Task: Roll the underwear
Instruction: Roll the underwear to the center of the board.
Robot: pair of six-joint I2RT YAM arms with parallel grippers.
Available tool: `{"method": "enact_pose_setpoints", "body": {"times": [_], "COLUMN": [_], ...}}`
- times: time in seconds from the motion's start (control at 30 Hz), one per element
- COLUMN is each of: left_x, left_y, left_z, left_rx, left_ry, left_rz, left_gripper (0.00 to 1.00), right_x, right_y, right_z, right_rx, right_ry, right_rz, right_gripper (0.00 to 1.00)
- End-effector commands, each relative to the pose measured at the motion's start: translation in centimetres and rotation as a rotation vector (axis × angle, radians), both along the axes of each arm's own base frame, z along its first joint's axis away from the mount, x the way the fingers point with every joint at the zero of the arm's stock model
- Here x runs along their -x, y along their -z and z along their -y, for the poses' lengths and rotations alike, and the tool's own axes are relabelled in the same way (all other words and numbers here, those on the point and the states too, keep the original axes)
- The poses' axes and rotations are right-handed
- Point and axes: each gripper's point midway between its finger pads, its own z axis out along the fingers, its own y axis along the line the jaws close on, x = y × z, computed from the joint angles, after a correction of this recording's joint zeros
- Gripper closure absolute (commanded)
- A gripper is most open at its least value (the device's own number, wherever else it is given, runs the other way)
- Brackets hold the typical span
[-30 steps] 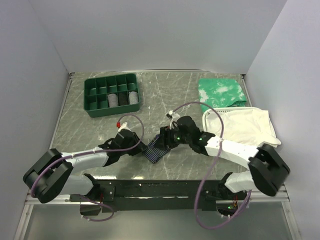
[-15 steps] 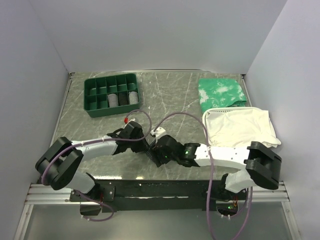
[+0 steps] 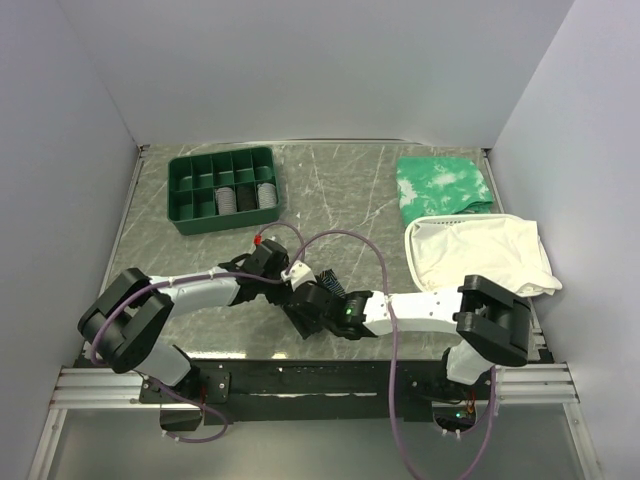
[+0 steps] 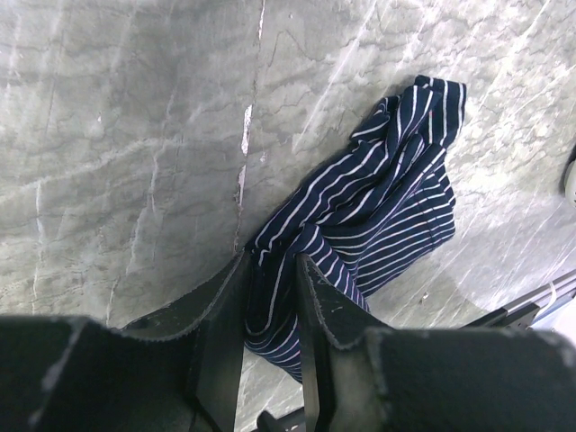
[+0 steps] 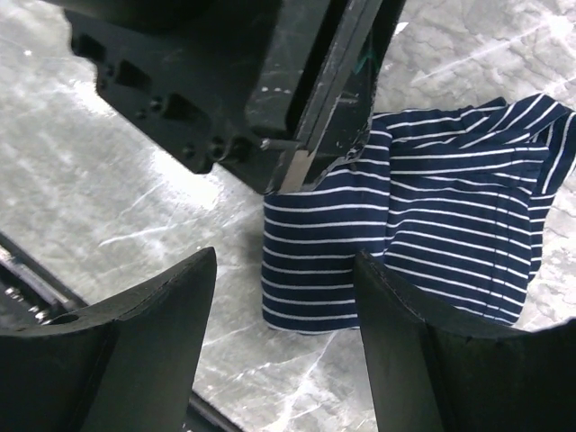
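Note:
The underwear (image 4: 378, 198) is a navy pinstriped garment lying crumpled on the grey marbled table near its front edge. My left gripper (image 4: 270, 297) is shut on a fold at one end of it. In the right wrist view the underwear (image 5: 432, 225) lies folded over, with the left gripper's fingers (image 5: 324, 117) clamped on its upper edge. My right gripper (image 5: 283, 261) is open and hovers over the folded end, gripping nothing. In the top view both grippers meet at the middle front, left (image 3: 285, 290) and right (image 3: 312, 305), and hide most of the garment.
A green compartment tray (image 3: 224, 188) stands at the back left. A green-and-white mottled cloth (image 3: 445, 185) and a large white cloth (image 3: 480, 250) lie at the right. The black rail of the table's front edge (image 3: 330, 375) runs just below the grippers.
My right arm has swung left and toward the front edge, closing up on my left gripper. The underwear, earlier lying on the table under my open right gripper, is now bunched and folded. My left gripper shifted slightly right.

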Motion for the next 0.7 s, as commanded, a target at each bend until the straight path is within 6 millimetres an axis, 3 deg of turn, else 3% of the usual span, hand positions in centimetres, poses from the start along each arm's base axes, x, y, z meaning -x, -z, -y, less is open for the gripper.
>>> {"method": "enact_pose_setpoints", "body": {"times": [0.0,0.47,0.67], "left_x": [0.7,0.4,0.4], "left_y": [0.7,0.7,1.0], "left_z": [-0.3,-0.1,-0.4], "left_rx": [-0.038,-0.026,-0.020], "left_ry": [0.022,0.028,0.029], "left_rz": [-0.036,-0.041,-0.053], "left_gripper": [0.68,0.68,0.68], "right_x": [-0.5,0.9,1.4], "right_y": [0.3,5.0,6.8], "right_z": [-0.2,2.2,3.5], "right_rx": [0.017,0.092,0.140], "right_ry": [0.017,0.042,0.072], "right_rz": [0.033,-0.026,-0.051], "right_gripper": [0.31,0.38,0.47]}}
